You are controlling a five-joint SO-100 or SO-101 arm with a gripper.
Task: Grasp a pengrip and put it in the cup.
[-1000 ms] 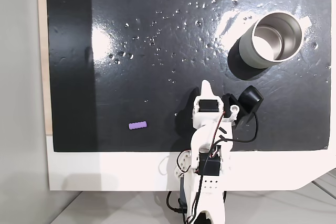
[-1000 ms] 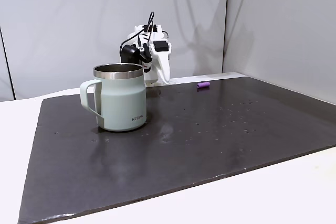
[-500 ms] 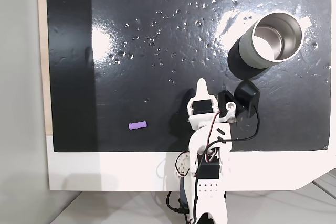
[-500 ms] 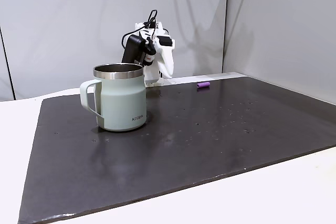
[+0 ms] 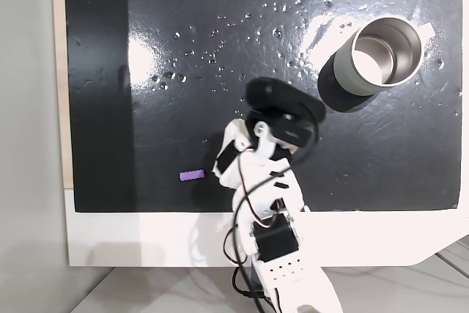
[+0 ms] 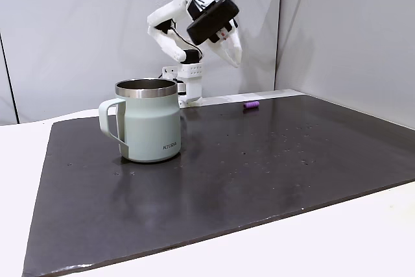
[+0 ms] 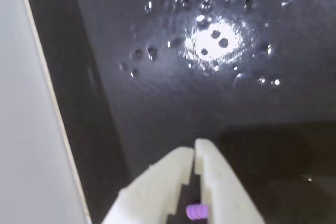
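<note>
Risen and swung toward the pengrip (image 5: 191,176), the pincer (image 7: 193,150) hangs closed, empty.

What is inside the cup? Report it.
In both fixed views the cup shows bare steel inside; from above the part of the bottom in view holds nothing. The pengrip lies on the black mat, far from the cup.

A glossy black mat (image 5: 183,34) dotted with droplets covers the white table (image 5: 146,240)
</note>
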